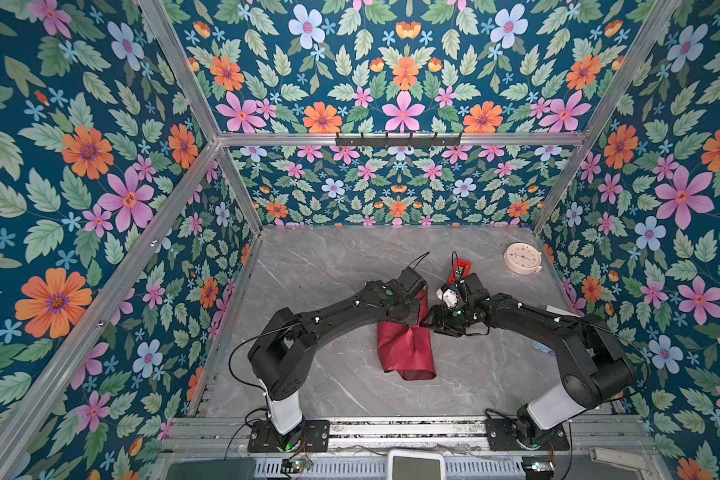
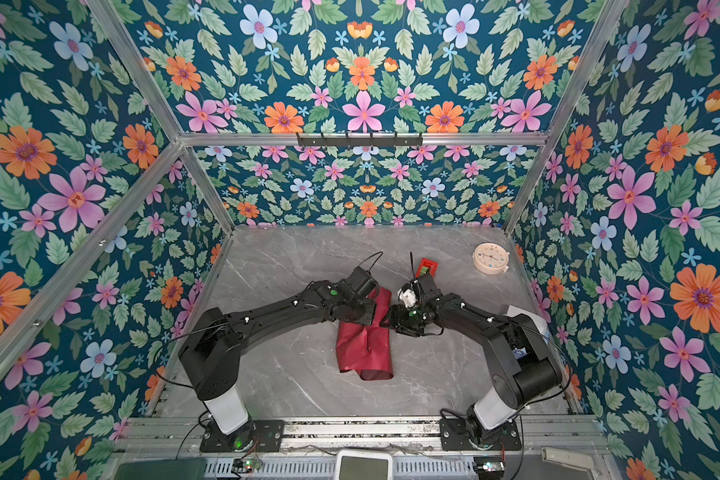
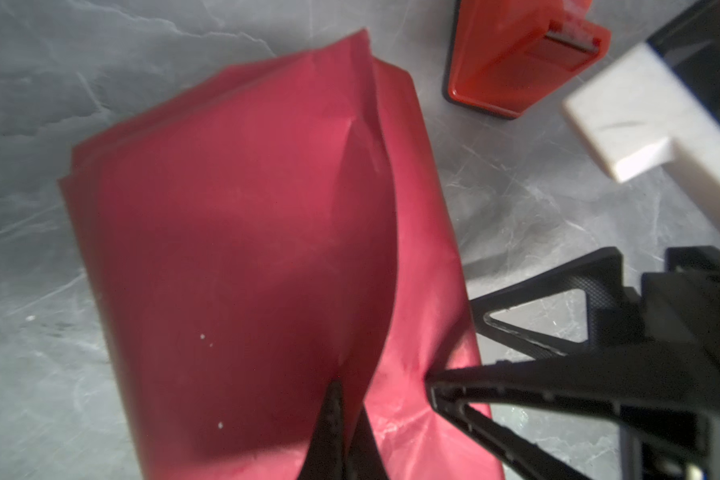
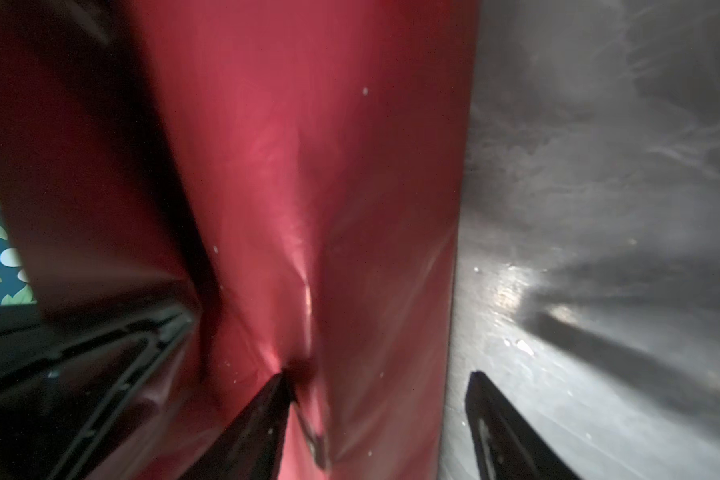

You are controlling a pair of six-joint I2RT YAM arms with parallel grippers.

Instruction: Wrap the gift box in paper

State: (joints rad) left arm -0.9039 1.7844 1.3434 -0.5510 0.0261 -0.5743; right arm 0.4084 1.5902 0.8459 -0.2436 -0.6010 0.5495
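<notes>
- Left gripper [image 3: 347, 401]: black, closed, clamped on a raised fold of thin dull-maroon wrapping paper [image 3: 233, 232]; fold standing up from the top of the bundle.
- Right gripper [image 4: 378, 376]: black, jaws apart, holding nothing; one fingertip [image 4: 267, 415] dimpling the paper's flank, the other over bare surface just beside the bundle.
- Paper: loosely closed, creased bundle lying mid-surface between the two grippers; long axis running from the near edge toward the far wall in both top views; both grippers at its far half, left on top, right at the flank on its own side.
- Plain navy gift box: not visible in any view; judged to be inside the bundle, beneath the pinched fold.
- Grey marbled surface [image 3: 38, 291]: carrying the bundle.
- Narrow red plastic tape dispenser [image 3: 516, 54]: just beyond the bundle's far end, apart from it, nearer the right gripper.
- Judged next: flank to be pressed in or caught by the right gripper against the left gripper's hold; some risk of tearing the thin sheet at the pinch.
</notes>
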